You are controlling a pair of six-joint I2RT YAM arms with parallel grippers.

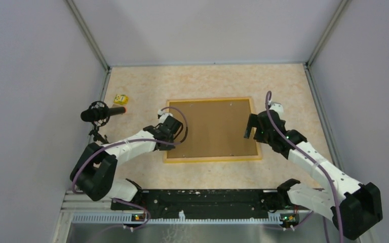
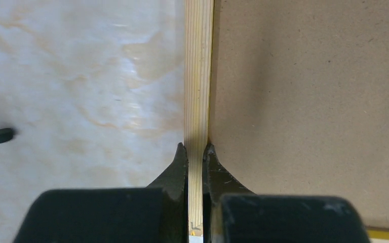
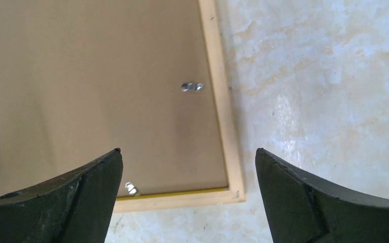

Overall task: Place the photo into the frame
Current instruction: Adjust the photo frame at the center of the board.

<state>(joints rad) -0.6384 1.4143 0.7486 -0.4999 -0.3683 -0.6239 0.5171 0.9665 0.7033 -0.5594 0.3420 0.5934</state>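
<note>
Top external: microphone (image 1: 104, 112) far-left; frame (image 1: 212, 159) flat, long axis left-right; left end effector (image 2: 196, 152) pinches its rail, right end effector (image 3: 188, 162) gapes.

Top cam: high at near edge, looks down on whole table (image 1: 142, 86). L wrist cam: v close on frame (image 2: 198, 76) rail. R wrist cam: further off, over frame corner; all 3 share frame

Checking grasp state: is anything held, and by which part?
The left gripper is shut on the frame, pinching its left wooden border, one finger on each side. The right gripper is open, holding nothing.
</note>
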